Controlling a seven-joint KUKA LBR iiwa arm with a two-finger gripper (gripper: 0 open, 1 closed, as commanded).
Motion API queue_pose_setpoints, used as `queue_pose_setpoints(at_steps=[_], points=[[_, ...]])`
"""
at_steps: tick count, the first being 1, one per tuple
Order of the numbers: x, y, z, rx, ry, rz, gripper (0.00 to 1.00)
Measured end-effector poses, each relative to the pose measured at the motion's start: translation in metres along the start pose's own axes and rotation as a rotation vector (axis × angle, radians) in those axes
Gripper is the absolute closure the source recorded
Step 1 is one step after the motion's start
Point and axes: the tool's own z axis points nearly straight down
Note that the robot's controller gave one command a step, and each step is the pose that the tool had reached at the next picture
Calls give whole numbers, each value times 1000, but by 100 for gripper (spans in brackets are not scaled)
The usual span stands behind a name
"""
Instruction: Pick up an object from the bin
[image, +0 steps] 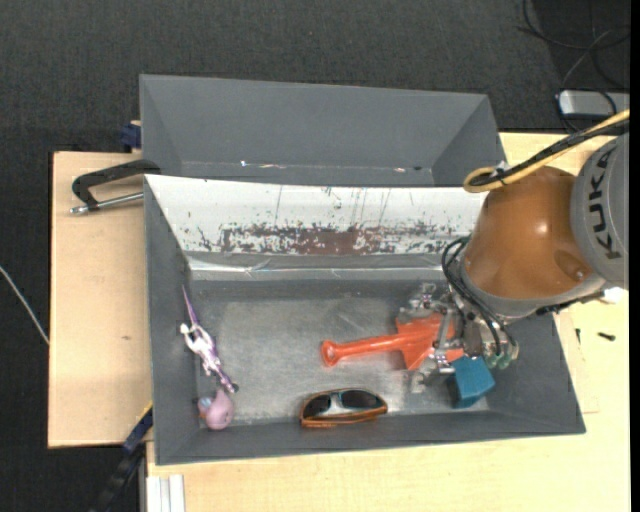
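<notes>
Straddling the broad end of an orange plastic scoop (375, 348), the gripper (428, 340) has its fingers spread, one either side of the blade, not closed on it. The scoop lies toward 3 o'clock on the floor of the bin (300, 130), handle pointing to 9 o'clock. It looks light, stiff and slick, so the blade's edges seem the surest hold. A blue block (470, 382) crowds in at 4 o'clock.

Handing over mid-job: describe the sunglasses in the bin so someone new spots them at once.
Find the grey metal bin and look along its floor by the near wall, about midway. The sunglasses lie there, just in front of the handle of the orange scoop. They are the one dark, two-lensed thing with a brownish frame; nothing near them has lenses.
</notes>
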Motion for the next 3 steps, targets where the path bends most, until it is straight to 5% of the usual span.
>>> queue_pose_setpoints(at_steps=[1, 2, 3], points=[[0, 0, 0, 0, 0, 0, 0], [-32, -26, 68, -4, -15, -488, 100], [-32, -26, 68, -4, -15, -488, 100]])
